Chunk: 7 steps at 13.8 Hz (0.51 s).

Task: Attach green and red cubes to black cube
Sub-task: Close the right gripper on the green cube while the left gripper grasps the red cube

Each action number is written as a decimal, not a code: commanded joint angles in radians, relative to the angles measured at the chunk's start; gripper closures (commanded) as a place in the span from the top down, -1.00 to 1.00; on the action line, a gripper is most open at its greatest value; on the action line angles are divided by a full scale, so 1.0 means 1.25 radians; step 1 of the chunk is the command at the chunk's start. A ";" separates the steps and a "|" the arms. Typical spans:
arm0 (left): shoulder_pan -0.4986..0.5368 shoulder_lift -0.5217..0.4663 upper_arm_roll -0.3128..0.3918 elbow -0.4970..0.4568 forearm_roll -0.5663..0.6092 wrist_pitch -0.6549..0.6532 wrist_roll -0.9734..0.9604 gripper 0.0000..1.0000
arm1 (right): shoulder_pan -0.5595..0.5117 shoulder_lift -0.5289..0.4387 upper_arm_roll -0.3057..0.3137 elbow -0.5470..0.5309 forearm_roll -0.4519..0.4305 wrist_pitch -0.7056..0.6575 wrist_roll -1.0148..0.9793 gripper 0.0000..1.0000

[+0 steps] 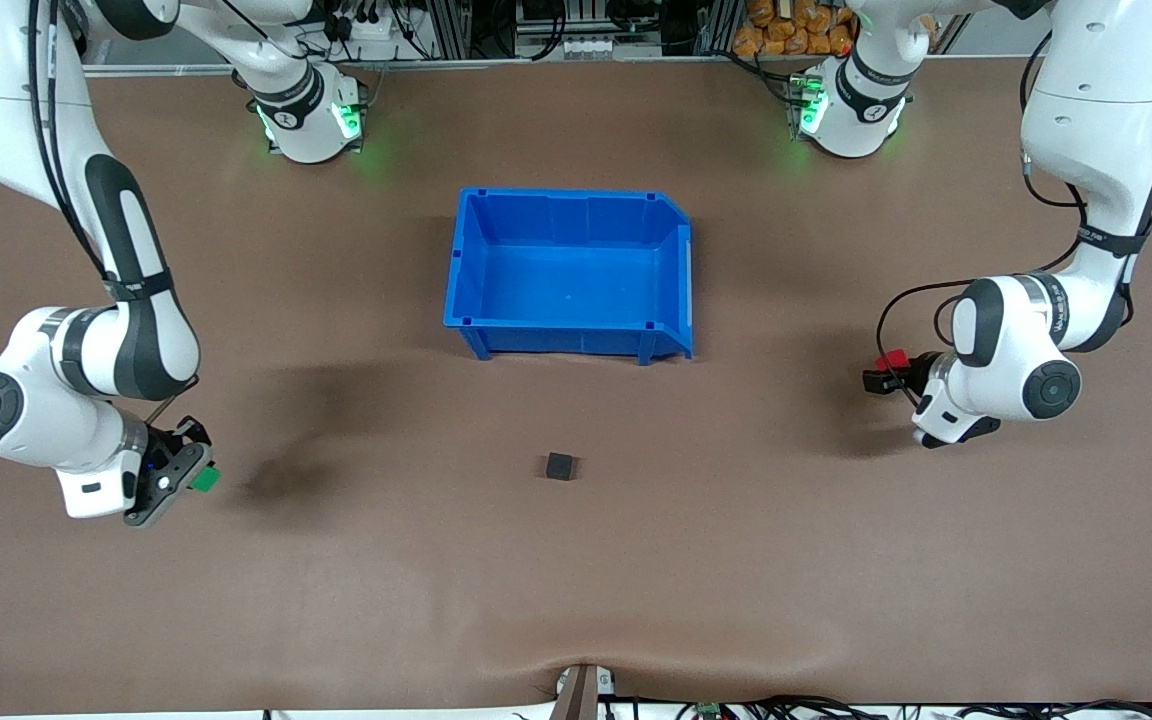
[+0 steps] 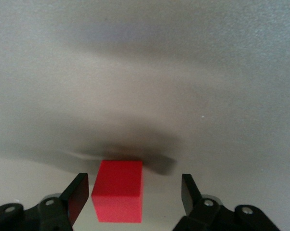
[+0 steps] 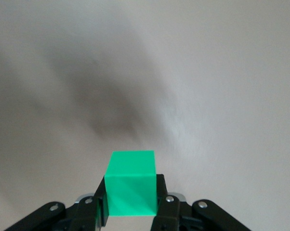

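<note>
Jaws: one green cube (image 3: 131, 183) clamped.

A brown tabletop (image 1: 576, 600) is shown under even light, with soft shadows cast on it. Along its top edge, metal framing, cables (image 1: 376, 25) and orange packets (image 1: 796, 25) are seen.

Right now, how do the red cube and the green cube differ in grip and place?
The green cube is clamped between the right gripper fingers, toward the right arm's end of the table. The red cube sits between the left gripper fingers with gaps on both sides, toward the left arm's end. Both are plain and similar in size, each well apart from the black cube in front of the blue bin.
</note>
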<state>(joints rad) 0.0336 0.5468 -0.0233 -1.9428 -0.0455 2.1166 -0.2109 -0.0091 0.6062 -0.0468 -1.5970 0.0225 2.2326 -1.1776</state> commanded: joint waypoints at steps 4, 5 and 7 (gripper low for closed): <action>0.016 -0.036 -0.001 -0.029 -0.003 -0.013 0.005 0.31 | 0.062 -0.001 0.003 0.076 0.004 -0.018 -0.344 -1.00; 0.016 -0.035 0.000 -0.029 -0.002 -0.019 0.006 0.19 | 0.077 -0.003 0.003 0.077 0.004 -0.019 -0.345 -1.00; 0.016 -0.036 0.000 -0.028 -0.002 -0.024 0.007 -0.09 | 0.088 -0.003 0.003 0.079 0.004 -0.019 -0.348 -1.00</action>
<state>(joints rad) 0.0511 0.5381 -0.0228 -1.9488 -0.0455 2.1001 -0.2104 0.0925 0.6061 -0.0417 -1.5079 0.0233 2.2234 -1.5779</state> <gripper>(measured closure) 0.471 0.604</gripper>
